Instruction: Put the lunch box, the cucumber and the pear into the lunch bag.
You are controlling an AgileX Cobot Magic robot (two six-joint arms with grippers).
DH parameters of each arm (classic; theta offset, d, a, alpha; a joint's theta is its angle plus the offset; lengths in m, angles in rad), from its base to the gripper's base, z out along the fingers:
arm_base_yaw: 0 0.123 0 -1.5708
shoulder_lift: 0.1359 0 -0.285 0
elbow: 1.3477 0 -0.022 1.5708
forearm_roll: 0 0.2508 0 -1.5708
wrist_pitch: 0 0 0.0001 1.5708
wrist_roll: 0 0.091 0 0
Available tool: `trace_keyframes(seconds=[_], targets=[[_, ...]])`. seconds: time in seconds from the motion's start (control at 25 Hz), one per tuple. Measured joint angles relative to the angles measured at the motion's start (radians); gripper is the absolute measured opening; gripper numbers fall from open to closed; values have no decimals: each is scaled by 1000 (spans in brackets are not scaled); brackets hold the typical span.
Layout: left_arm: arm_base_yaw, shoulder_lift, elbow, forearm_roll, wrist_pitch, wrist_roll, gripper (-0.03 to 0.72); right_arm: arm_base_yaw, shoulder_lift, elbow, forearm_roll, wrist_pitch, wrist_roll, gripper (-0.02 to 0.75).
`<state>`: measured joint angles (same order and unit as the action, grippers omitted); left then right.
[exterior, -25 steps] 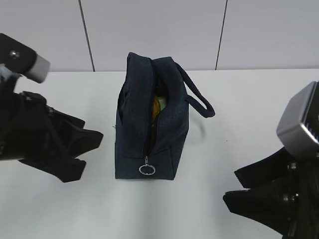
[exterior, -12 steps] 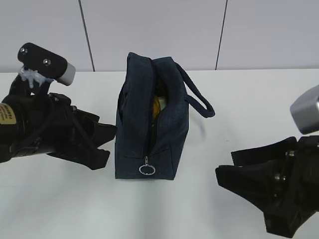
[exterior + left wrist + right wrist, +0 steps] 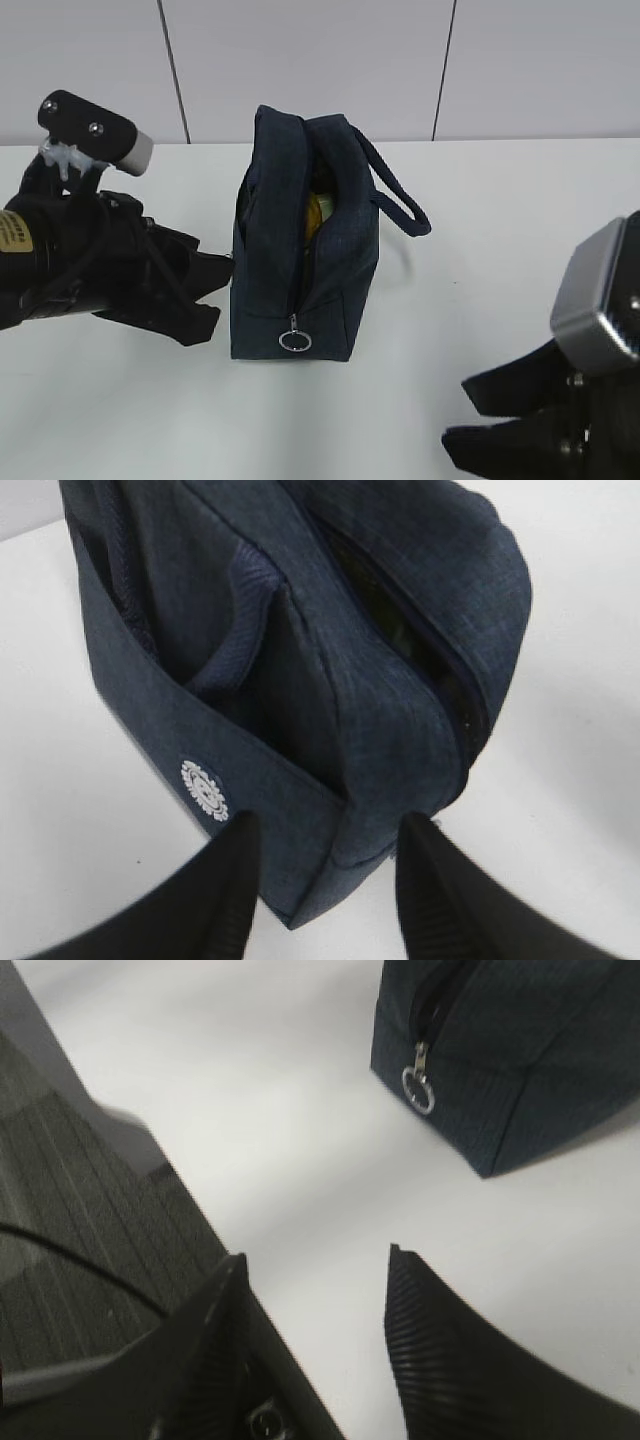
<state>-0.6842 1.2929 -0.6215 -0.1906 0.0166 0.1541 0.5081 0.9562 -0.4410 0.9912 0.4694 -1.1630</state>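
The dark navy lunch bag (image 3: 300,250) stands on the white table with its zipper partly open and the silver ring pull (image 3: 295,341) at the near end. Something yellow, the pear (image 3: 316,212), shows through the gap. The lunch box and the cucumber are hidden. My left gripper (image 3: 220,290) is open at the bag's left side. In the left wrist view the lunch bag (image 3: 300,640) has its lower corner between the gripper's (image 3: 330,825) spread fingers, with table showing beside one finger. My right gripper (image 3: 458,412) is open and empty at the front right, away from the bag.
The bag's padded loop handle (image 3: 400,205) sticks out to the right. The right wrist view shows the ring pull (image 3: 418,1090), bare table under the right gripper (image 3: 315,1255), and the table's edge with dark floor (image 3: 70,1220) beyond it.
The left gripper has come in to the bag's left side and now holds still. The right gripper shifted slightly toward the bag, then drew back to the front right corner.
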Motion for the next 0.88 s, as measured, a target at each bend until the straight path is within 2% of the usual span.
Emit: trace_keyframes(seconds=[0.16, 0.2, 0.32, 0.4, 0.44, 0.56, 0.88], targets=[[0, 0, 0, -1, 1, 0, 275, 0, 60, -59, -379, 123, 356, 357], [0, 0, 0, -1, 1, 0, 275, 0, 84, -81, -510, 156, 482, 357], [0, 0, 0, -2, 1, 0, 276, 0, 118, -126, -809, 184, 785, 357], [0, 0, 0, -3, 1, 0, 276, 0, 122, -138, -934, 165, 957, 357], [0, 0, 0, -3, 1, 0, 276, 0, 122, -140, -969, 136, 1008, 357], [0, 0, 0, -3, -4, 0, 276, 0, 122, -140, -981, 20, 1082, 357], [0, 0, 0, -4, -50, 0, 276, 15, 122, -31, -981, -302, 1092, 357]])
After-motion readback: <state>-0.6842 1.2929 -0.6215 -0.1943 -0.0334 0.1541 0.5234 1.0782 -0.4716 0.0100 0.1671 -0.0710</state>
